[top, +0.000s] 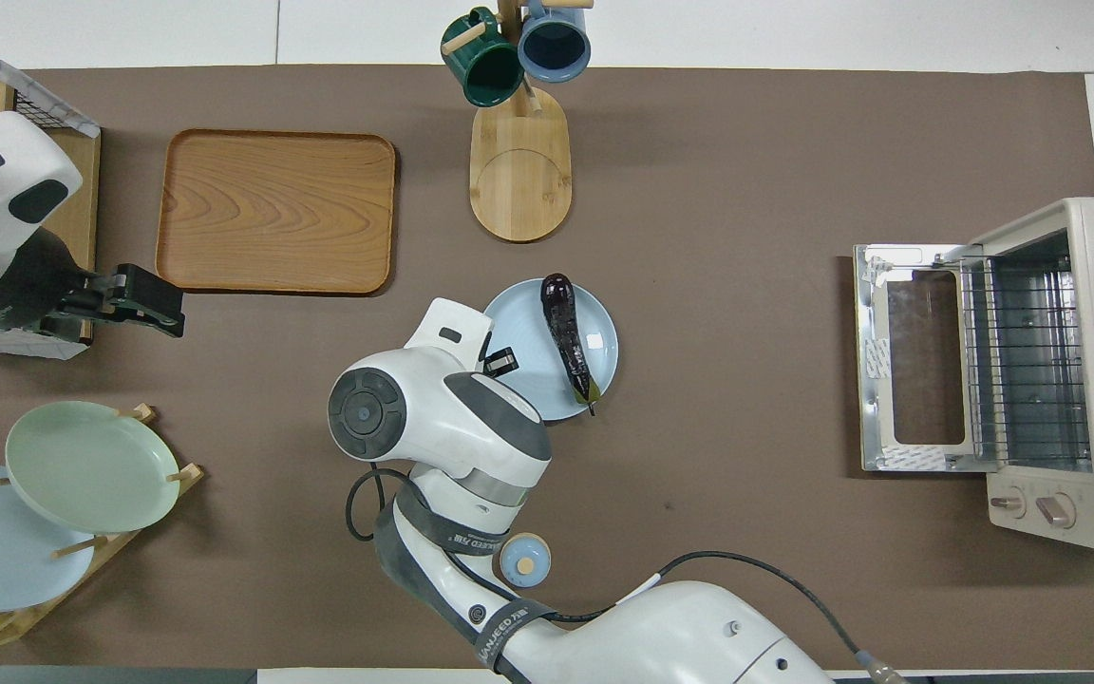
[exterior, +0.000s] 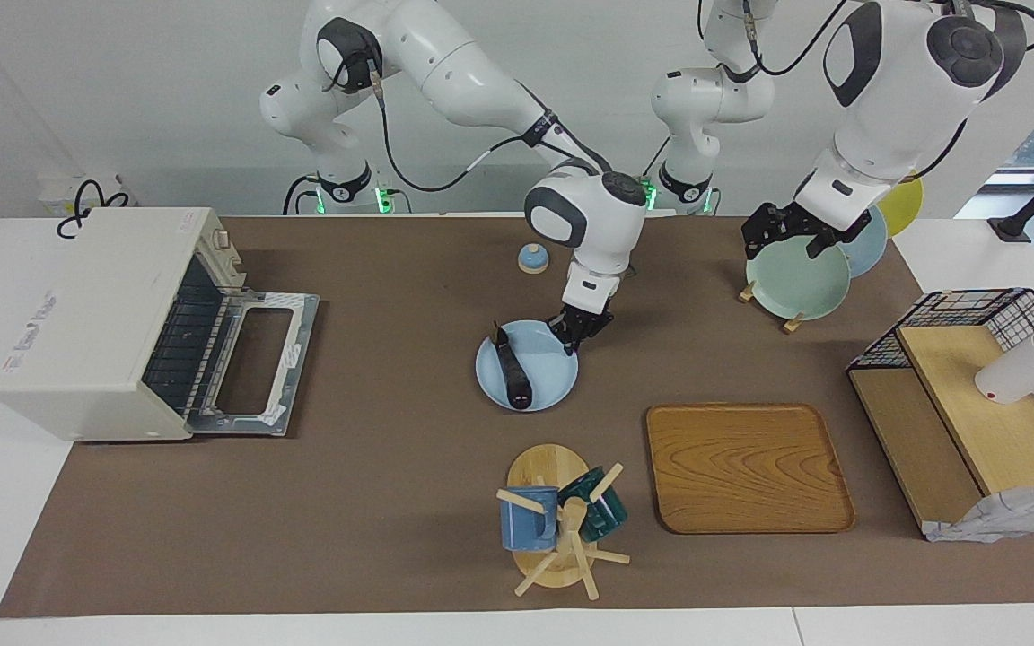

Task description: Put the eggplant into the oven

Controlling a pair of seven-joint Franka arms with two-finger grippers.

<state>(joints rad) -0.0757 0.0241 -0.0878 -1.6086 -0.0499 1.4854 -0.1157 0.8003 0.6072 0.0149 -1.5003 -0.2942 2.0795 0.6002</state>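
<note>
One view shows oven point(top: 1031, 370) knobs.

The eggplant point(top: 567, 335) lies on a light-blue plate point(top: 518, 380) at mid-table. The right gripper point(top: 499, 361) is over the plate's edge toward the left arm's end. The oven point(top: 1041, 370) stands at the right arm's end, door point(top: 908, 356) folded down. The left gripper point(top: 143, 302) hangs beside a wooden tray point(top: 276, 209)
</note>
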